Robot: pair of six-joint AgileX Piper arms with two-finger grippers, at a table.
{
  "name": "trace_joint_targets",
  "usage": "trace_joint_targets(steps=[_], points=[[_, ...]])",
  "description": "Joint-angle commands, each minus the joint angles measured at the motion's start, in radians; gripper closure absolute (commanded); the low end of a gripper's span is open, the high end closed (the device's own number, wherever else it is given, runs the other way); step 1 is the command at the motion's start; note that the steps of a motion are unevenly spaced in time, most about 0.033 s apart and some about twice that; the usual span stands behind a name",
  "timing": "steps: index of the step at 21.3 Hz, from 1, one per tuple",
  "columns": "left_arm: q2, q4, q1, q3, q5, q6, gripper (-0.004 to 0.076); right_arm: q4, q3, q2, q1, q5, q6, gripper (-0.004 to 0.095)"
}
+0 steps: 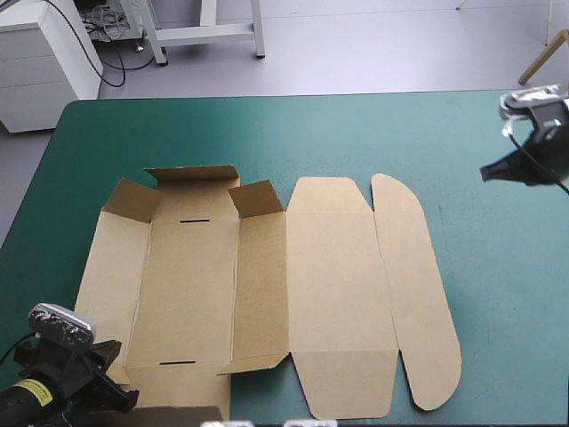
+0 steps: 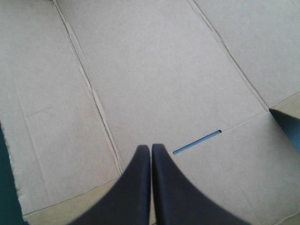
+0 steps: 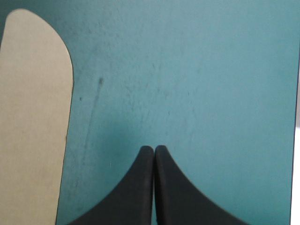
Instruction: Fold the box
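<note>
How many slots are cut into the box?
2. One slot near the far end of the box, between two raised flaps; the other near its near end, ahead of the left gripper. None appears hidden.

The teal-green table (image 1: 444,133) carries the brown box (image 1: 338,294), a cut sheet lying mostly flat, left of the middle and reaching toward the near edge. Three small flaps stand raised in its far left part. Its long rounded flap lies nearest the right edge.

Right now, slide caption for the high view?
Box mostly flat on the table, far flaps raised; left hand at its near corner, right hand clear.
</note>
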Motion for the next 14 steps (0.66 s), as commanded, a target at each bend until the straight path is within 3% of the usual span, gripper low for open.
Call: trace_joint_targets(steps=[1,7,14], points=[[0.011,-0.017,-0.004,-0.032,-0.035,-0.001,0.0734,0.028,0.184,-0.223,-0.091,-0.028,0.016,0.0927],[0.011,-0.019,-0.004,-0.032,-0.035,-0.001,0.0734,0.11,0.595,-0.558,-0.104,-0.052,0.057,0.0927],[0.011,-0.021,-0.004,-0.032,-0.051,-0.033,0.0734,0.141,0.815,-0.741,-0.104,-0.11,0.086,0.0927]])
